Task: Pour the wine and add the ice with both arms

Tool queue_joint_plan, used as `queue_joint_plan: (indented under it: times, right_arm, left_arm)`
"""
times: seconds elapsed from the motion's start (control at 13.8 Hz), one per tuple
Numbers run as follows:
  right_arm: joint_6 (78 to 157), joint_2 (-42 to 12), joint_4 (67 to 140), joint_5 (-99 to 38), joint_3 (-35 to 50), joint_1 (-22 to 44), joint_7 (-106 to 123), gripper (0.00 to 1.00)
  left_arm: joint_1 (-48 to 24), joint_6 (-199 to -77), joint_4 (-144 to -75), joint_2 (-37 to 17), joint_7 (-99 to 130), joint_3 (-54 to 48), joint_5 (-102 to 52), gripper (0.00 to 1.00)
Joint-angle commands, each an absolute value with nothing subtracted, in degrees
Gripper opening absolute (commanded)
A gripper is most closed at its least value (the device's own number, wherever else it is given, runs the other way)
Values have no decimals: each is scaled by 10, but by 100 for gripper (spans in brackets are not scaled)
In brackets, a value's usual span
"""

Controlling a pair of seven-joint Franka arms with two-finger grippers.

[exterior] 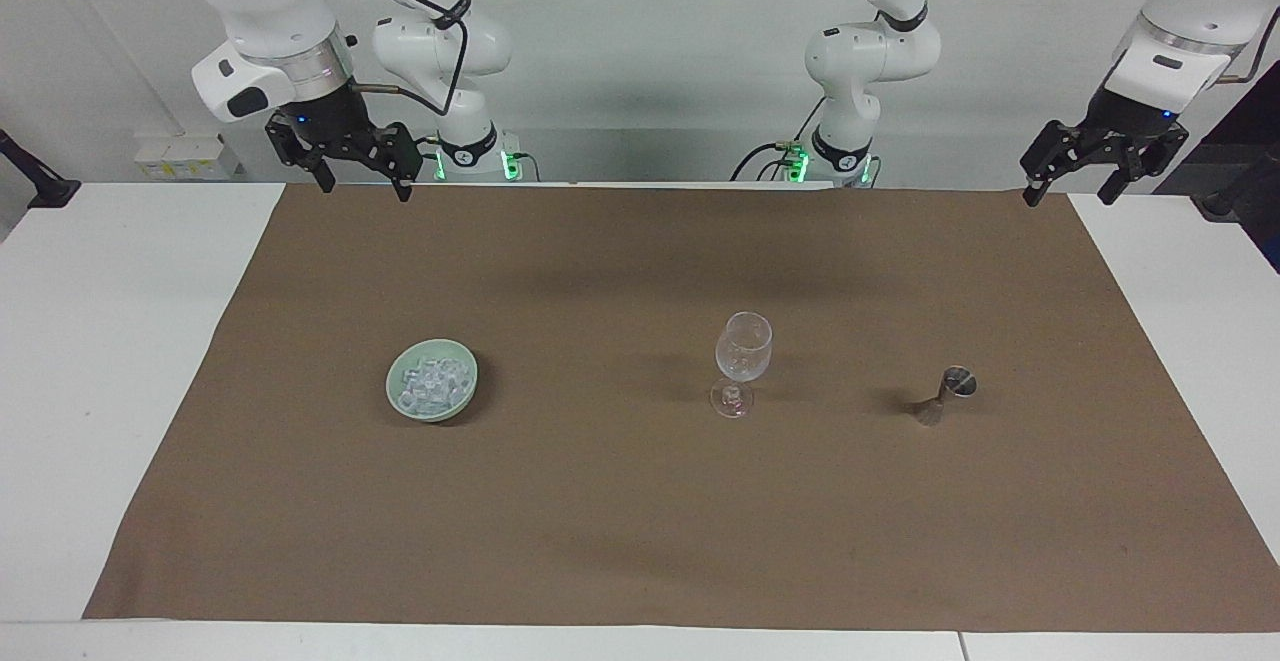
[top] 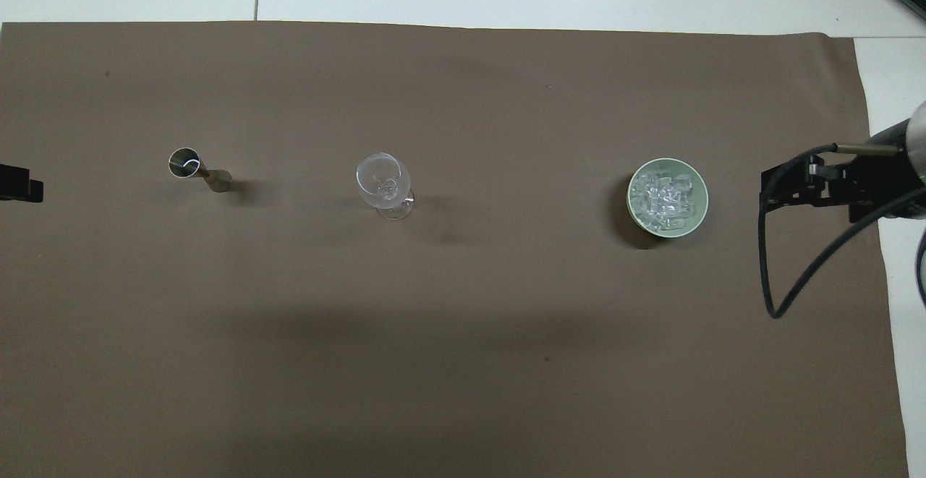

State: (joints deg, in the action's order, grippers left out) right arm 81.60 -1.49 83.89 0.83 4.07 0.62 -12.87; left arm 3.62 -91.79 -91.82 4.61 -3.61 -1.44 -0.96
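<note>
At the overhead view's edge, the left end effector [top: 18, 190] shows only partly.

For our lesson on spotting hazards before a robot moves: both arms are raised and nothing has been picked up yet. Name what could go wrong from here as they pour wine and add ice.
1. The clear stemmed wine glass stands tall on a narrow foot; a nudge could probably topple it.
2. The small metal double-cone measuring cup is slender too, so the open left gripper might tip it when grasping.
3. The clear ice cubes heaped in the pale green bowl look small and glassy; the open right gripper may drop one.
</note>
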Motion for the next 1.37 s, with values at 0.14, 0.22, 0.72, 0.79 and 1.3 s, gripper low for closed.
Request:
queue_joint_plan:
  times: [0.14,0.22,0.72,0.79,1.3]
  right_arm:
    - [812,-20,830,-4,42,-1,-118,100]
    - [812,-20,830,-4,42,0,-118,100]
    - [812,-20,830,-4,42,-1,-118,100]
    - [812,-20,831,-4,42,-1,-118,100]
    - [812,-20,830,-4,42,-1,-118,100]
  left_arm:
    - [29,-917,-910,32,-33,-18,-4,100]
    - [31,-911,-909,33,-33,-18,-6,100]
    - [18,-892,-907,11,-52,-22,16,100]
    - [19,-893,-907,11,-56,-22,15,100]
    - [30,-938,-910,-21,-181,-15,11,100]
